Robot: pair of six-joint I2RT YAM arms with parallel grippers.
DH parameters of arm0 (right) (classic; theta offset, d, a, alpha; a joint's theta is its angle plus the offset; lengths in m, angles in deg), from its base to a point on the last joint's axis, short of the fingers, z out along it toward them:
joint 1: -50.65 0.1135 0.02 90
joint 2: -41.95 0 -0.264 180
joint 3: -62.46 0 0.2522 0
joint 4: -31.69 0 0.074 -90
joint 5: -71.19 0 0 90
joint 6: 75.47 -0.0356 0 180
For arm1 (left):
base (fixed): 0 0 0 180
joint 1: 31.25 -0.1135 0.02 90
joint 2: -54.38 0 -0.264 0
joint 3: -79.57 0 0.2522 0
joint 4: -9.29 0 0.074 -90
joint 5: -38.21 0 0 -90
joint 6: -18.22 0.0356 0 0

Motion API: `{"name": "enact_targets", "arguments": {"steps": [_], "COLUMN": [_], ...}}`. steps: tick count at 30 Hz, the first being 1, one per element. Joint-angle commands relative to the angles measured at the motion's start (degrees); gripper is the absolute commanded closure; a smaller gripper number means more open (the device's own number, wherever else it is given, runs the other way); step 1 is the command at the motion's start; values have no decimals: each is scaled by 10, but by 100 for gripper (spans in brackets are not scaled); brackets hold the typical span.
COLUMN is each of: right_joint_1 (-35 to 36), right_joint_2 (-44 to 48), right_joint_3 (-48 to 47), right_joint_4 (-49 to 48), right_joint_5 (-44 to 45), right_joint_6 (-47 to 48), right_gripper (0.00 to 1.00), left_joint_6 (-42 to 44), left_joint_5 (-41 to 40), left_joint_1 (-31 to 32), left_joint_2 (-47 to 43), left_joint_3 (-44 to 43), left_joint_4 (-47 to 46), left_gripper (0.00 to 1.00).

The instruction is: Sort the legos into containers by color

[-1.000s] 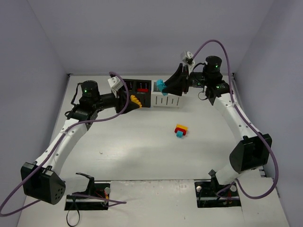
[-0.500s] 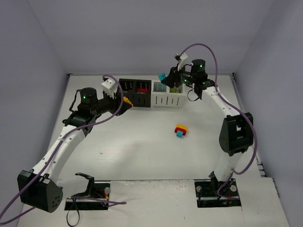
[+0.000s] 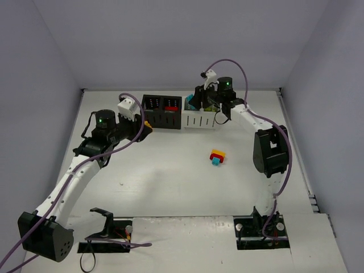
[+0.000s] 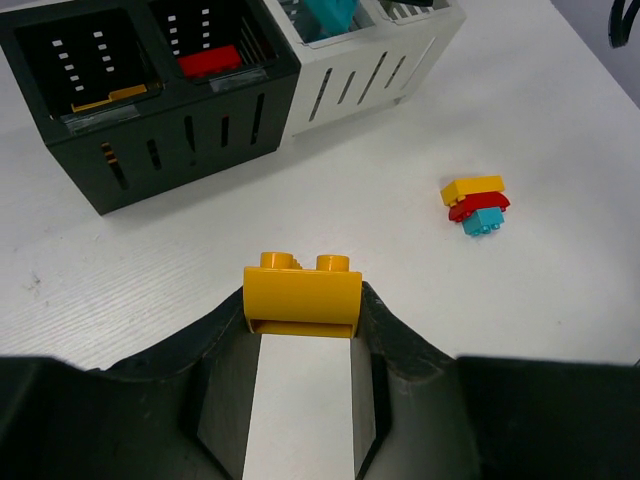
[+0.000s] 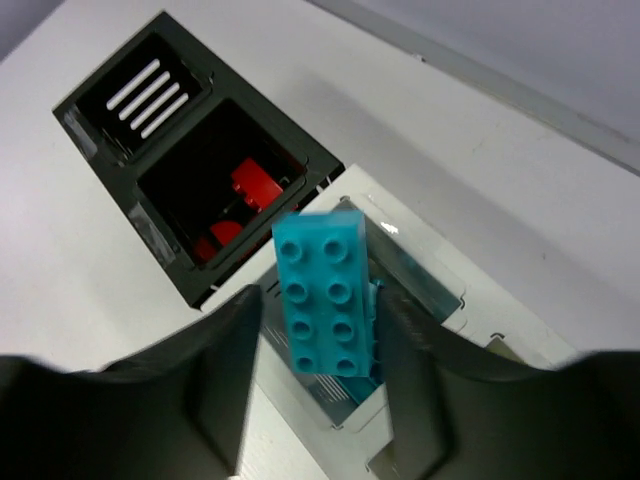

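1. Over the bin row, right pincer (image 3: 195,103) has a teal brick (image 5: 326,292) between its jaws, above a white bin (image 5: 432,277). It is letting go; there may be a sliver of gap on one side.
2. Left pincer (image 3: 146,127) is clenched on a yellow brick (image 4: 302,292), well above the worktop (image 3: 170,182), just in front of the outer black bin (image 4: 120,165).
3. Step in hand, my read: drop the teal brick into that white bin.
   - Keep the brick centred on the opening, clear of the wall shared with the inner black bin (image 5: 165,245), which holds red bricks (image 5: 250,185).
   - Part the jaws fully, then lift straight up so the brick doesn't ride out on a finger.
4. The yellow brick likely goes in the outer black bin, which has a yellow-orange piece (image 4: 105,100) inside. It needs moving over the front wall before release.
5. Unsorted: a mixed clump (image 3: 217,157) on open worktop, well apart from the bins. It probably needs splitting first.
6. View differences:
   - Right wrist shows the brick's alignment to the bin rim; in the top view the arm mostly covers that.
   - Left wrist shows the clump's layers, yellow over red over teal, and the black bins' contents.
   - Only the top view shows both arms at once.
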Motion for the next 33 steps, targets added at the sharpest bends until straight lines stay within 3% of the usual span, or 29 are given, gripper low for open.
{"name": "enact_targets", "arguments": {"steps": [1,4,7,13,24,25,31,33], "right_joint_1": [0,1,0,-2,-23,-24,-31,-31], "right_joint_2": [14,21,37,116,290,299,356,367], "right_joint_3": [-29,-24,-18,17,192,204,284,299], "right_joint_4": [-54,-48,-46,-47,-18,-16,-2,4], "right_joint_5": [10,7,6,48,184,191,194,191], "right_joint_6": [1,5,5,1,-69,-74,-98,-101], "right_gripper": [49,38,33,33,33,33,33,33], "left_joint_6": [-6,-7,-8,-6,13,13,17,17], "left_joint_5": [-18,-31,-44,-84,-186,-191,-215,-215], "left_joint_1": [0,-1,0,0,0,-1,-1,0], "left_joint_2": [2,17,44,140,360,373,446,462], "left_joint_3": [-14,-23,-47,-137,-356,-367,-442,-457], "left_joint_4": [-20,-24,-28,-9,31,38,65,71], "left_gripper": [100,100,100,100,97,89,69,55]}}
